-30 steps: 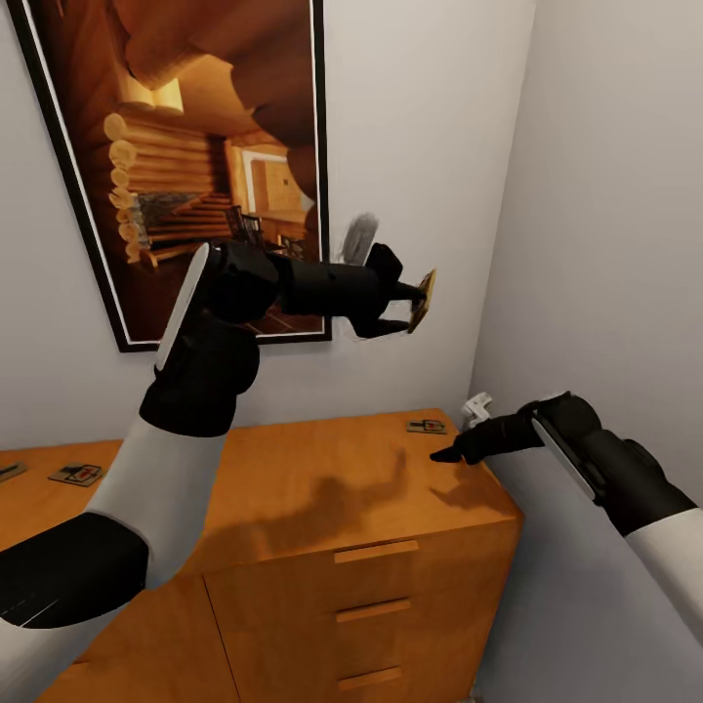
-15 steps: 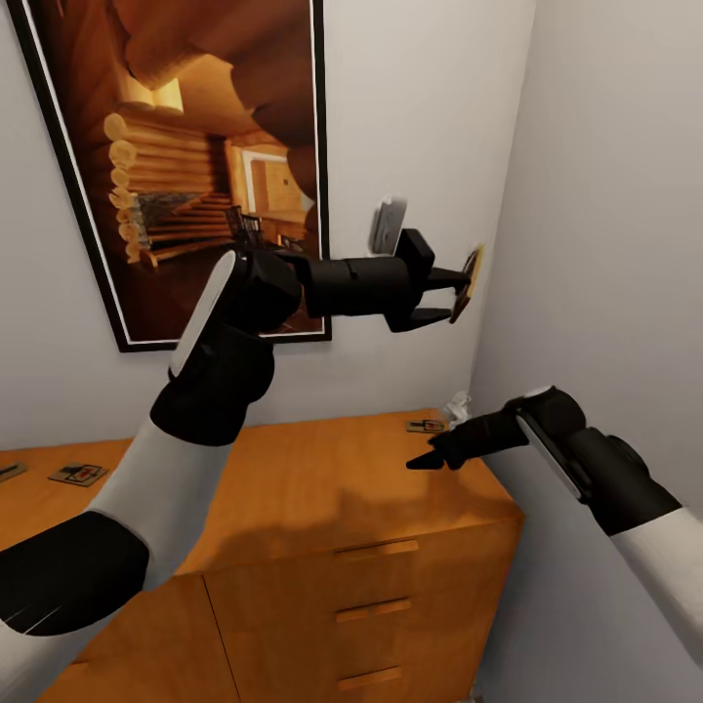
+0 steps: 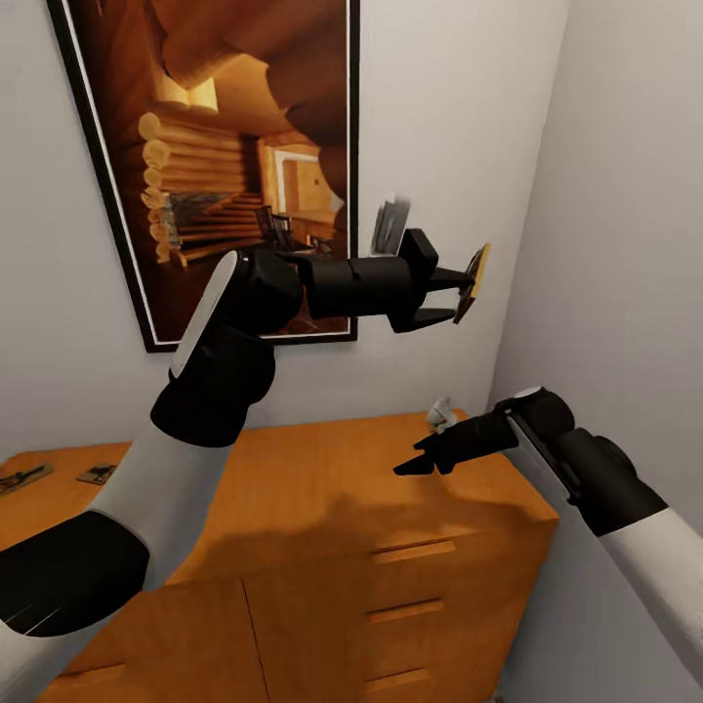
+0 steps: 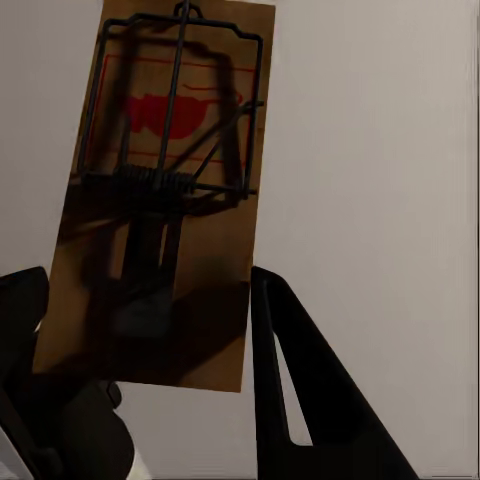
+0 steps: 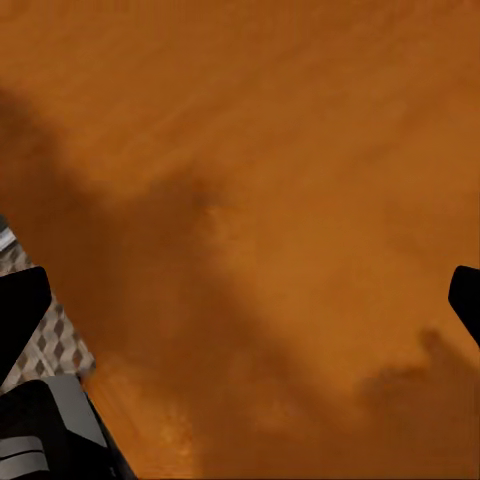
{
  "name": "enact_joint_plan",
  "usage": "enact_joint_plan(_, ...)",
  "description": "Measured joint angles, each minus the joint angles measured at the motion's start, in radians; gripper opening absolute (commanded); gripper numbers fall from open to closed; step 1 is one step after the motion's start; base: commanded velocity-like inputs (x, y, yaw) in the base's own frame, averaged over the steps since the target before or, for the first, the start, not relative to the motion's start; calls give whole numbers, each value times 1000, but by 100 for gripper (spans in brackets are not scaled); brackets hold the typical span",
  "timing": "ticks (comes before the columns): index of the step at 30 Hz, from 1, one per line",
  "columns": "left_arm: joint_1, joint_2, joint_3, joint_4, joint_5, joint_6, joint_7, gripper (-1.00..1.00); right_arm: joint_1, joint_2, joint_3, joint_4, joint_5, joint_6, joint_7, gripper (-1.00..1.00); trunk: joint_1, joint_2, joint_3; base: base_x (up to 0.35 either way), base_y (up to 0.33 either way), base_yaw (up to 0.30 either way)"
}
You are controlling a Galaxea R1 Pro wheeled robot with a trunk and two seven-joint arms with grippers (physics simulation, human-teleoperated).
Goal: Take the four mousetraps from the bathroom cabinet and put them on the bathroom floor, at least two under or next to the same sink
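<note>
A: Where are the mousetraps?
B: One mousetrap is between the left gripper's fingers, high above the cabinet, before the wall. Two more lie on the cabinet top, far left.
A: And the right gripper?
B: Above the cabinet's right part.

Three mousetraps, one cabinet, one framed picture, two arms.
</note>
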State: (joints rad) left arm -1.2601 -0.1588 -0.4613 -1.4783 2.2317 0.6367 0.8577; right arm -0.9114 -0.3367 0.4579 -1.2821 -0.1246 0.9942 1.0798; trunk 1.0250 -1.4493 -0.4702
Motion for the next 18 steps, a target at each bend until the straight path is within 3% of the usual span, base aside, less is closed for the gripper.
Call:
enact_joint_plan(6, 0, 1, 0, 0, 0, 0, 1, -100, 0, 0, 0, 4, 0, 0, -1, 100, 0, 0, 0, 0, 229, 55)
enact_joint_plan(18, 0, 2, -3, -1, 0, -3, 1, -100, 0, 2, 0, 1, 3, 1, -3, 100, 0, 0, 0, 0, 16, 274)
